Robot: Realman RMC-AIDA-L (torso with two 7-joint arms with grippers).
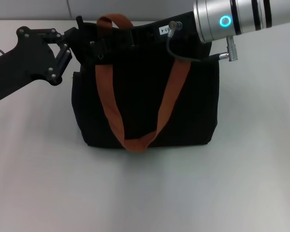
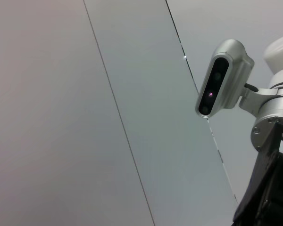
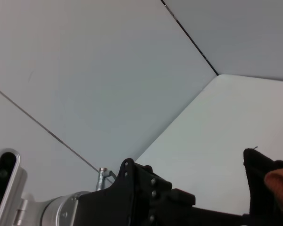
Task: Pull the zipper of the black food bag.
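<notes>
The black food bag (image 1: 145, 96) stands upright mid-table in the head view, with rust-orange handles (image 1: 135, 141) hanging down its front. My left gripper (image 1: 81, 42) is at the bag's top left corner, black against the black fabric. My right gripper (image 1: 135, 35) reaches in from the upper right and lies along the bag's top rim. The zipper pull is just visible among the black parts there. The right wrist view shows a bag corner (image 3: 257, 172) with a bit of orange handle (image 3: 279, 182), and my left gripper (image 3: 146, 200) beside it.
The bag rests on a white table (image 1: 145, 193) with open surface in front and on both sides. A grey panelled wall (image 2: 108, 94) stands behind. The right arm's wrist camera (image 2: 221, 77) shows in the left wrist view.
</notes>
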